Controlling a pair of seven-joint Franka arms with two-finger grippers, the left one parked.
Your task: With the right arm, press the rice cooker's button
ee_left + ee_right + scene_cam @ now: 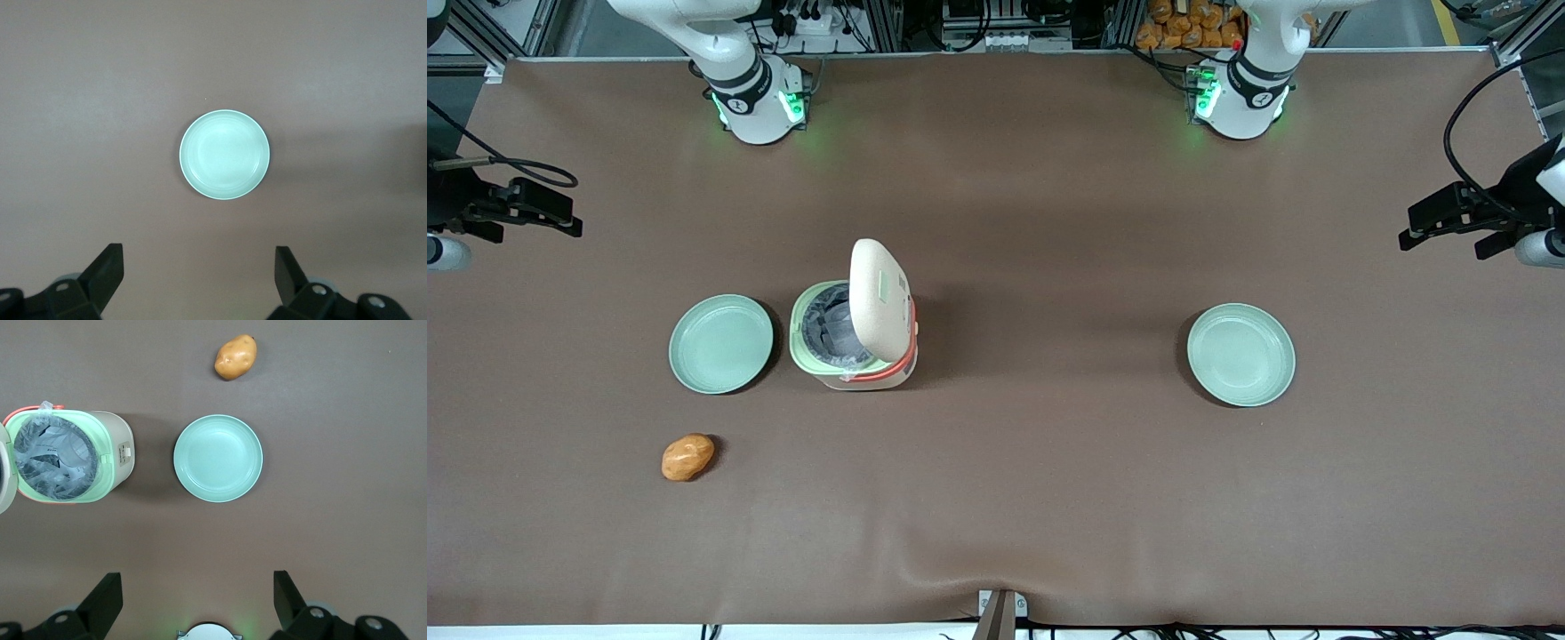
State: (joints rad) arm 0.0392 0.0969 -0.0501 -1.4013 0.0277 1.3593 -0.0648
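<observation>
Rice cooker sits on the brown table with its cream lid swung up and standing nearly upright, so you're looking straight into the pot, which is lined with crinkled clear plastic. You can see the pale green inner rim all round the opening and the orange-red band at the hinge side. On the front of the cooker's body, below the rim, you get the button as a small patch, facing sideways toward the working arm's end of the table.

Just beside the cooker, toward the working arm's end, lies a round pale green plate, empty, close to the cooker but not touching it. Nearer the front camera than that plate you have a potato, lying by itself on the table. A second pale green plate lies well apart, toward the parked arm's end.

Your gripper hangs high above the table, well clear of the cooker, looking down on cooker, plate and potato together. Its jaws stand wide apart and hold nothing. The right arm rises from its base at the table edge farthest from the front camera.
</observation>
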